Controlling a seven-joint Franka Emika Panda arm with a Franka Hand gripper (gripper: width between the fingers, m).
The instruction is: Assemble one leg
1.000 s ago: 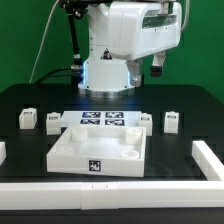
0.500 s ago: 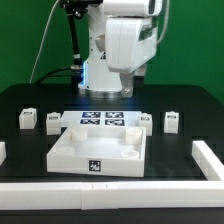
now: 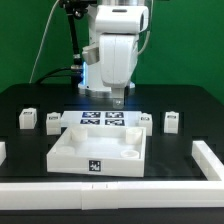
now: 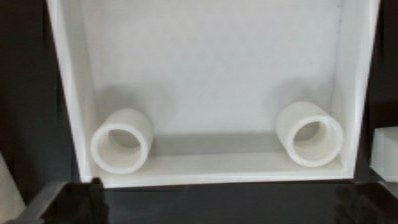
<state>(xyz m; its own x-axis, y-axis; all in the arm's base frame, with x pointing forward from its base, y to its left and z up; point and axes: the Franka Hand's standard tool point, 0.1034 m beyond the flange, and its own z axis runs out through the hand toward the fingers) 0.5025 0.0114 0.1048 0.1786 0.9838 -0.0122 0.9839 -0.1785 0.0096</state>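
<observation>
Four small white legs with tags stand on the black table: two at the exterior view's left (image 3: 28,119) (image 3: 52,122) and two at its right (image 3: 147,119) (image 3: 171,121). The large white square piece (image 3: 98,152) lies in front of them. My gripper (image 3: 118,97) hangs above the marker board (image 3: 100,121), apart from every leg. In the wrist view the gripper (image 4: 214,205) is open and empty, its dark fingertips (image 4: 82,196) wide apart. Beyond them lies the square piece (image 4: 214,70) with two round sockets (image 4: 121,140) (image 4: 310,132).
A white rail (image 3: 208,160) runs along the table's front and up the exterior view's right side. The robot's base (image 3: 100,75) stands behind the marker board. A white edge (image 4: 388,150) shows at the rim of the wrist view.
The arm's head has swung from the exterior view's right toward the middle and turned. The gripper now points down over the marker board. The parts have not moved.
</observation>
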